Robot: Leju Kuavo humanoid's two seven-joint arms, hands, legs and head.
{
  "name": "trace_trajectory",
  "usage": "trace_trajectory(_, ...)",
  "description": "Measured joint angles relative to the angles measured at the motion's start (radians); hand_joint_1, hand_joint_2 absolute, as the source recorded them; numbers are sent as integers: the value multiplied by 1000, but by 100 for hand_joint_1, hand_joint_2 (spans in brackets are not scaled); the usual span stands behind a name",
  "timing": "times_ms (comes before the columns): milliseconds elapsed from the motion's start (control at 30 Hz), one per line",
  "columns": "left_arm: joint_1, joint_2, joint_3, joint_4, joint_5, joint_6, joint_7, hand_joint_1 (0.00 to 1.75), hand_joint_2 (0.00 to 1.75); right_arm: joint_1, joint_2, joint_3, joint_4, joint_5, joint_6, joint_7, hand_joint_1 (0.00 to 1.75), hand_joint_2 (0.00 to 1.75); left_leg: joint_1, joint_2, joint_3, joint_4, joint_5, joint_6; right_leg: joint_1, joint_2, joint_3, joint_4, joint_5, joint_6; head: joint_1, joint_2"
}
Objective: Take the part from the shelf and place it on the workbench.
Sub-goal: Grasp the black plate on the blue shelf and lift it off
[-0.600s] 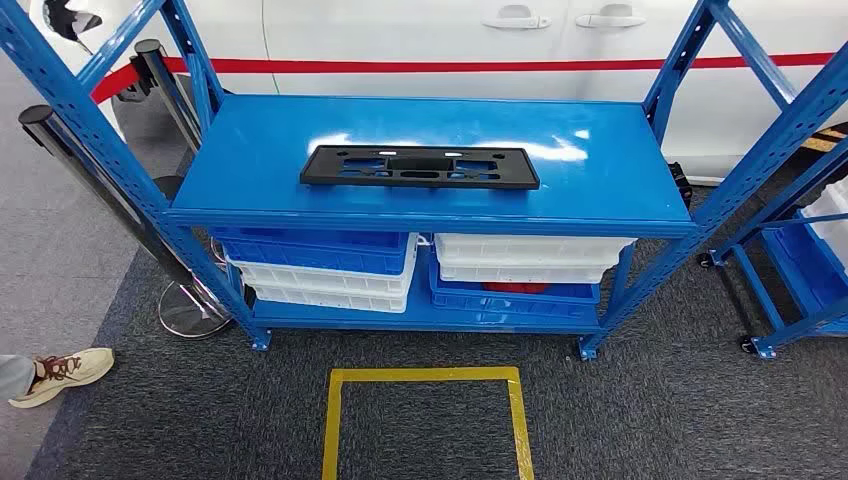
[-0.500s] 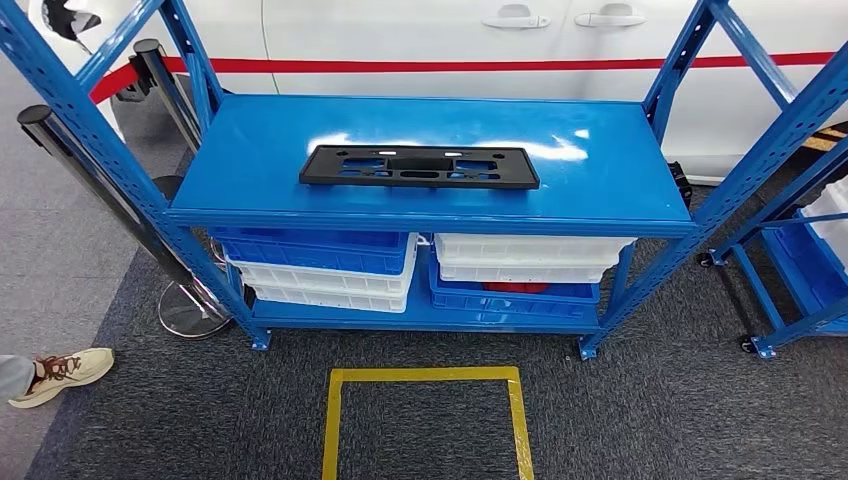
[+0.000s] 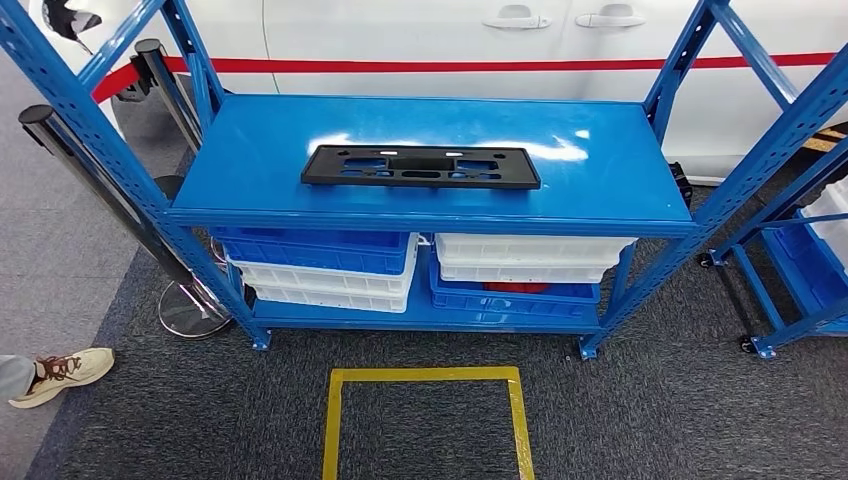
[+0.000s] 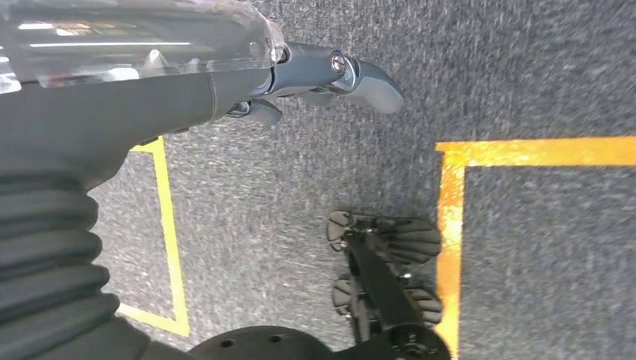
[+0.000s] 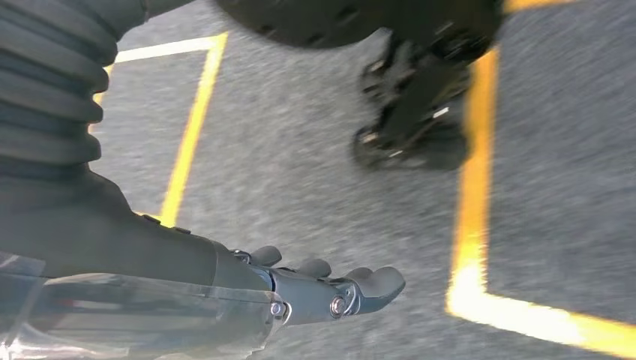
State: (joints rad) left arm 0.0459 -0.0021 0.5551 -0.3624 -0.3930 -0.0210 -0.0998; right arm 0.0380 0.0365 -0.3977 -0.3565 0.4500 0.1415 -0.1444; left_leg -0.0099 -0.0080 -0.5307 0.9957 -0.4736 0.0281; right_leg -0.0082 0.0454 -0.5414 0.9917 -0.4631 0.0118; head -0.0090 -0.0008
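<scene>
Head view: part [image 3: 421,166] lies flat at mid-shelf [image 3: 250,150], nearer the front edge, untouched. Nothing is done yet; reach, grasp, carry and placement all remain. Left robot hand [image 4: 330,75] and right robot hand [image 5: 330,292] hang over carpet, released, holding nothing. Workbench not seen; fingers partly hidden.

Head view looks down and forward at the blue shelf [image 3: 430,150]; both wrist views face grey carpet [image 4: 525,67] close up.
</scene>
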Motion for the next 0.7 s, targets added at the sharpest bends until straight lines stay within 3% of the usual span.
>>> trace_trajectory(67, -10, -1, 46, 5, -29, -4, -7, 0, 0, -11, 7, -2, -29, -14, 31, -36, 0, 0, 7, 4, 5, -10, 7, 7, 1, -8, -4, 14, -10, 5, 1, 0)
trace_trajectory(100, -14, -2, 65, 7, -41, -5, -11, 0, 0, -16, 10, -2, -47, -24, 46, -52, 0, 0, 11, 7, 8, -16, 11, 10, 1, -15, -18, 44, -29, 8, 2, 0)
trace_trajectory(200, -19, -3, 113, 16, -71, -8, -18, 0, 0, -28, 19, 3, -112, -63, 84, -90, 0, 0, 14, 16, 10, -19, 12, 12, -6, -32, -110, 230, -117, 17, 4, 0)
trace_trajectory(233, -20, -4, 128, 19, -80, -8, -21, 0, 0, -30, 22, 7, -136, -76, 95, -102, 0, 0, 14, 18, 11, -18, 11, 10, -10, -34, -136, 278, -128, 20, 4, 0)
trace_trajectory(267, -21, -5, 143, 22, -88, -9, -23, 0, 0, -30, 24, 11, -162, -89, 106, -112, 0, 0, 16, 19, 12, -17, 9, 7, -14, -35, -145, 290, -118, 23, 4, 0)
trace_trajectory(300, -23, -6, 156, 24, -96, -10, -26, 0, 0, -31, 26, 16, -190, -101, 117, -122, 0, 0, 18, 19, 14, -14, 6, 3, -17, -37, -134, 261, -89, 25, 4, 0)
trace_trajectory(333, -24, -8, 169, 27, -104, -11, -29, 0, 0, -32, 29, 22, -219, -113, 127, -132, 0, 0, 21, 19, 16, -11, 2, -2, -21, -40, -105, 199, -48, 28, 4, 0)
trace_trajectory(400, -30, -10, 195, 30, -118, -13, -33, 0, 0, -37, 35, 35, -279, -137, 148, -152, 0, 0, 22, 20, 16, -1, -8, -17, -21, -48, -48, 74, 2, 27, 5, 0)
trace_trajectory(467, -36, -11, 221, 33, -132, -15, -38, 0, 0, -41, 44, 49, -339, -159, 168, -170, 0, 0, 20, 20, 14, 5, -14, -31, -16, -49, -32, 32, 4, 18, 3, 0)
trace_trajectory(533, -42, -12, 246, 37, -145, -17, -43, 0, 0, -41, 53, 65, -402, -183, 189, -189, 0, 0, 23, 21, 14, 5, -17, -45, -14, -46, -35, 30, 4, 3, 3, 0)
trace_trajectory(600, -46, -15, 270, 41, -158, -18, -48, 0, 0, -43, 62, 81, -468, -207, 210, -208, 0, 0, 28, 19, 1, 38, -42, -56, -13, -45, -33, 27, 5, -13, 3, 0)
trace_trajectory(700, -51, -18, 309, 47, -177, -19, -52, 0, 0, -46, 74, 104, -561, -241, 243, -235, 0, 0, 29, 17, -87, 221, -130, -60, -8, -44, -32, 26, 4, -27, 2, 0)
